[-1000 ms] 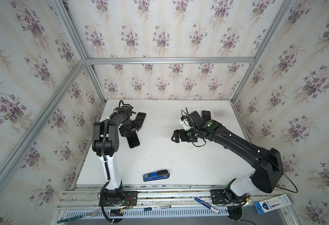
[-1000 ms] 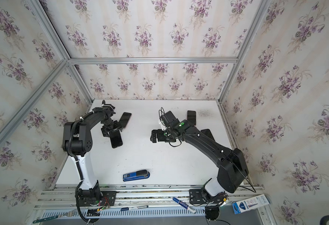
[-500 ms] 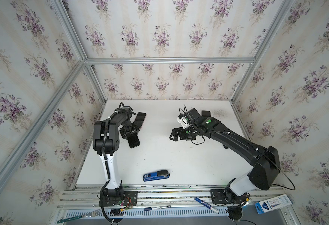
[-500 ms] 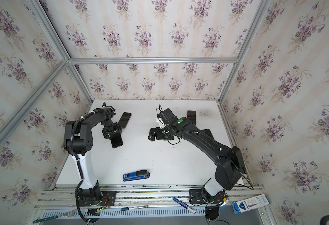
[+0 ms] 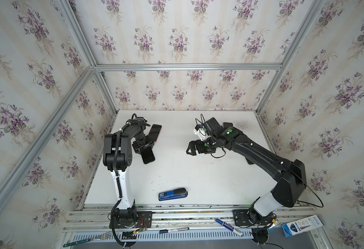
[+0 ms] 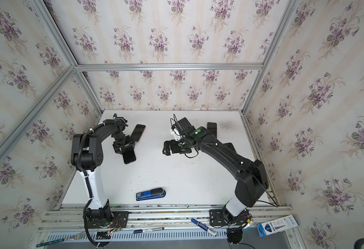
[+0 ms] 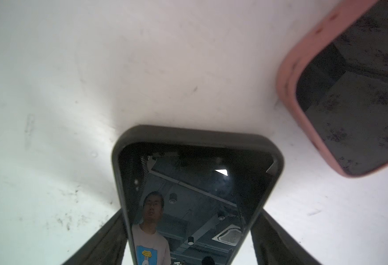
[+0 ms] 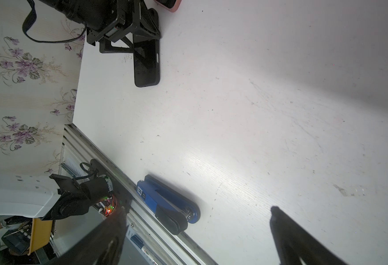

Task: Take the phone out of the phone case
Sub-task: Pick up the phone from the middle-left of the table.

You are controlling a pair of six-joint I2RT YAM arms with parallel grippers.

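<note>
Looking at the left side first: left gripper (image 5: pixel 144 149) is low over the table (image 5: pixel 198 176), near the left wall. Its jaws are clamped across the width of the black phone case (image 7: pixel 195 135). One of the fingers (image 7: pixel 101 243) sits against each long edge, with no gap visible in the left wrist view. The phone (image 7: pixel 188 206) is seated in that case, screen up and flat on the table, with the end nearer the robot bases sticking out past the gripper.

Just beside it on the far side is a second phone in a pink case (image 7: pixel 349 91), also flat, apart from the black one.

Centre front: blue stapler (image 5: pixel 173 194) lies on its side near the table's front edge, well apart from both arms.

Right of centre: right gripper (image 5: pixel 188 148) is off the surface and points toward the left arm. Its jaws are spread wide with nothing between them.

Back right: dark flat slab (image 5: pixel 227 126) on the table, partly hidden behind the right arm. Can't tell what it is.
</note>
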